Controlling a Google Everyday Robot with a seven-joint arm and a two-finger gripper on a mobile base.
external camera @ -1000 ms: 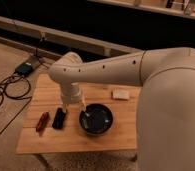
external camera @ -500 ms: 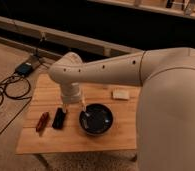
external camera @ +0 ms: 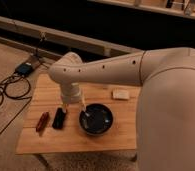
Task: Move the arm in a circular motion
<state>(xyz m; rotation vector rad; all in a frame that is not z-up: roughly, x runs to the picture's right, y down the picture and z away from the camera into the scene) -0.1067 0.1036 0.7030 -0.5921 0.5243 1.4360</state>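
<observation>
The cream-white arm (external camera: 141, 70) reaches from the right across a small wooden table (external camera: 46, 142), with its rounded elbow (external camera: 66, 70) at centre left. The narrow wrist points down from the elbow. The gripper (external camera: 74, 106) hangs well above the table, at the left rim of a dark bowl (external camera: 96, 119).
A black bar (external camera: 59, 118) and a red object (external camera: 42, 121) lie left of the bowl. A white sponge-like block (external camera: 122, 94) lies at the table's back right. Cables and a small blue box (external camera: 25, 69) lie on the floor to the left.
</observation>
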